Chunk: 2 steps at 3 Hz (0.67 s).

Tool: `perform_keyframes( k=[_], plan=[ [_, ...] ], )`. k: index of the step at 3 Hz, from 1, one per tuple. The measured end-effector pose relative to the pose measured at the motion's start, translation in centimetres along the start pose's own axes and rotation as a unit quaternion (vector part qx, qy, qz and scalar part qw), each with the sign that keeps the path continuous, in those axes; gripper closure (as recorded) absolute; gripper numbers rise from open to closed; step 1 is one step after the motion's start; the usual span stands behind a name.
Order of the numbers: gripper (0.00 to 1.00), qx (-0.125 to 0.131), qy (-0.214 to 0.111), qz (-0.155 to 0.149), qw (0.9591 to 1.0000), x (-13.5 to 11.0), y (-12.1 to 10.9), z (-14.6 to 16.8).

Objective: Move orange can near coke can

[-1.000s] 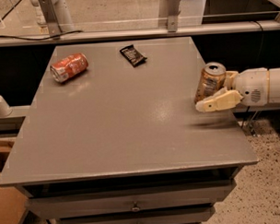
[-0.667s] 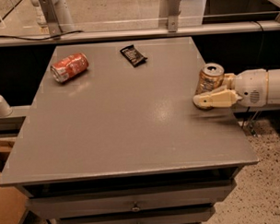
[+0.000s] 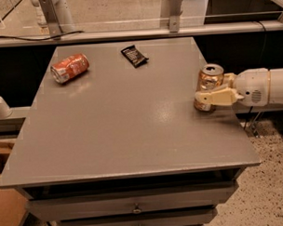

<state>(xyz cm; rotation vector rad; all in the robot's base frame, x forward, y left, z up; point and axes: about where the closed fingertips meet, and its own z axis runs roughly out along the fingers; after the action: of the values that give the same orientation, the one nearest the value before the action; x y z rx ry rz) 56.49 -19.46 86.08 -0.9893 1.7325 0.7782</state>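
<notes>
At the right edge of the frame, about midway up, the gripper (image 3: 211, 90) reaches in from a thick white arm (image 3: 264, 86) that enters from the right. Its pale fingers (image 3: 215, 97) sit on either side of the orange can (image 3: 210, 79) and are closed against it: one crosses the front of the can low down, and the other shows just behind it on the right. The can stands roughly upright near the right rim of the grey table (image 3: 133, 133), its silver top facing up. Its base rests on the surface.

Well apart from it, in the upper left of the tabletop, the coke can (image 3: 69, 68) lies on its side. Its silver end points toward the lower left, and its red-orange body carries white markings. Between the two cans, but close to the table's far edge, a small black wrapper (image 3: 134, 56) lies flat at an angle.

Below the tabletop, at the bottom of the frame, two grey drawers (image 3: 135, 209) are stacked, each with a small knob. Speckled floor (image 3: 270, 185) shows in the lower right, and a brown cardboard box (image 3: 7, 212) fills the lower left corner. A metal rail (image 3: 129, 35) runs across the frame behind the table, with upright posts rising from it.
</notes>
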Motion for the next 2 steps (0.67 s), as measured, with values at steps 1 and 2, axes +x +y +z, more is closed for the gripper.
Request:
perform_keyframes(
  k=[1, 2],
  plan=[
    [1.00, -0.002, 0.000, 0.000, 1.0000, -0.1, 0.1, 0.2],
    [1.00, 0.000, -0.023, 0.000, 0.9997, -1.1, -0.1, 0.1]
  ],
)
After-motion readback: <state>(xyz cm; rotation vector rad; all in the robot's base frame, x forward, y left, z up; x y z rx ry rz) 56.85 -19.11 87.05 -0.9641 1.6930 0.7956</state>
